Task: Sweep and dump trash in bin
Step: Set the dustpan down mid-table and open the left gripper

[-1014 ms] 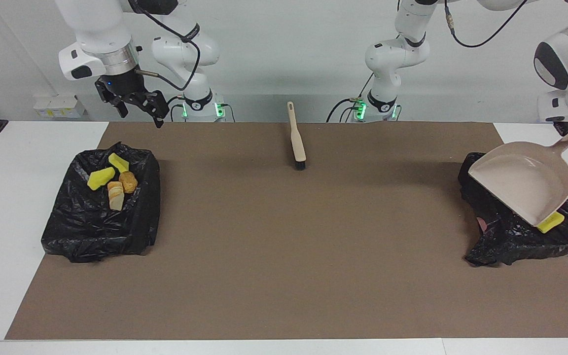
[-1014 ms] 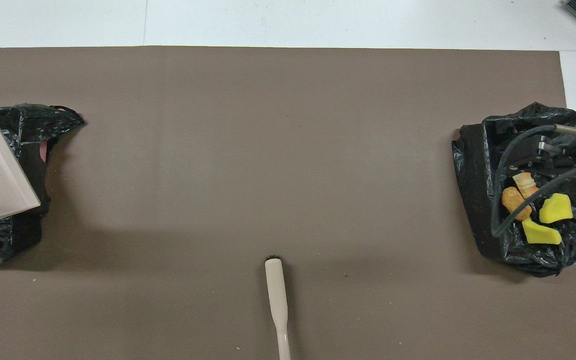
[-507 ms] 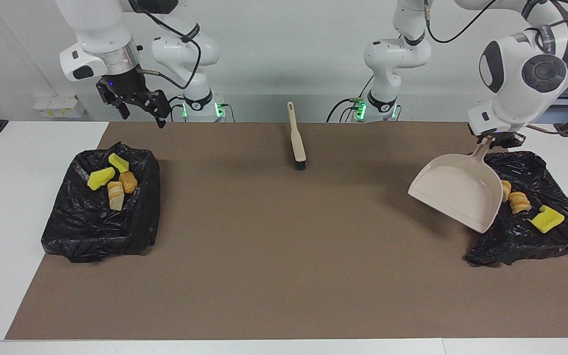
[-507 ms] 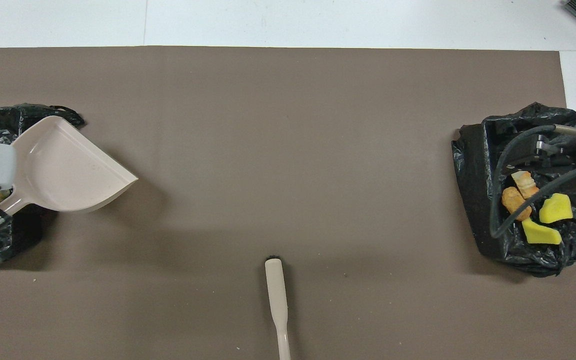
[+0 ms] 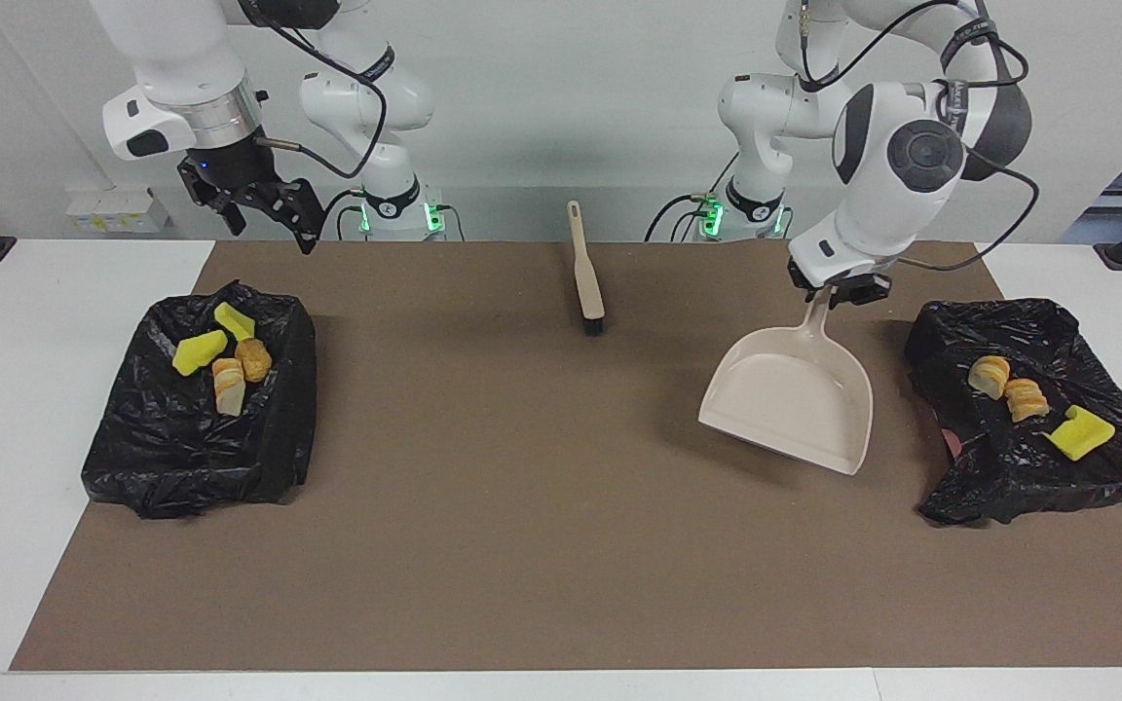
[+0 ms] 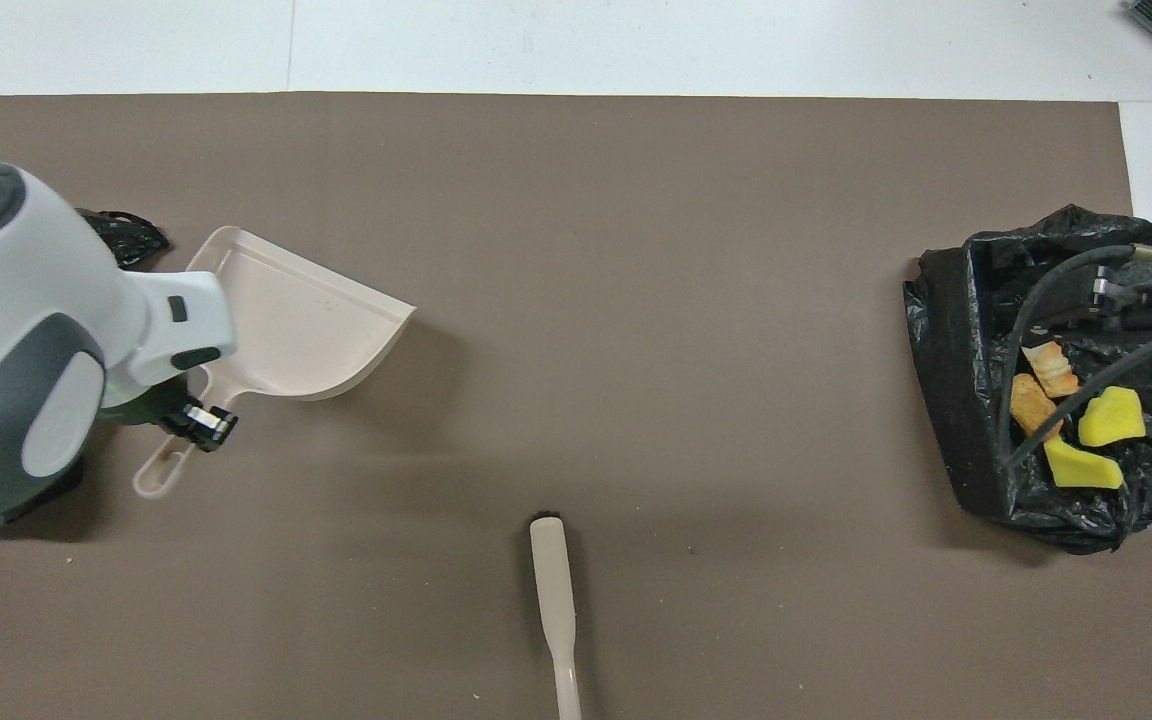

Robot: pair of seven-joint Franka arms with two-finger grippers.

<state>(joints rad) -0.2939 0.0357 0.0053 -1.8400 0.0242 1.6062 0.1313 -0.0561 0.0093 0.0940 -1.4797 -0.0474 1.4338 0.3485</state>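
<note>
brush (image 5: 585, 272): lying on the brown mat (image 5: 542, 506) close to the robots, midway between the two bases, bristle end pointing away from them, nothing touching it.
right hand (image 5: 264, 209): hanging in the air with its fingers spread apart, gripping nothing, over the bag at the right arm's end; this arm is waiting.
left hand (image 5: 839, 289): clenching the dustpan's handle, up in the air over the mat beside the bag at the left arm's end.
dustpan (image 5: 795, 394): being held tilted, its open lip pointing away from the robots and downward, pan showing nothing inside; hanging over the mat, clear of the bag beside it.
right-end bag (image 5: 201, 409): sitting as a black liner on the surface at the right arm's end, carrying four scraps.
trash, right end (image 5: 222, 355): two yellow chunks and two tan lumps lying bunched together in the part of that bag nearer the robots.
left-end bag (image 5: 1028, 409): sitting crumpled at the left arm's end of the surface, carrying three scraps.
trash, left end (image 5: 1024, 397): two tan lumps lying side by side, one yellow chunk (image 5: 1079, 432) lying a little farther from the robots.
</note>
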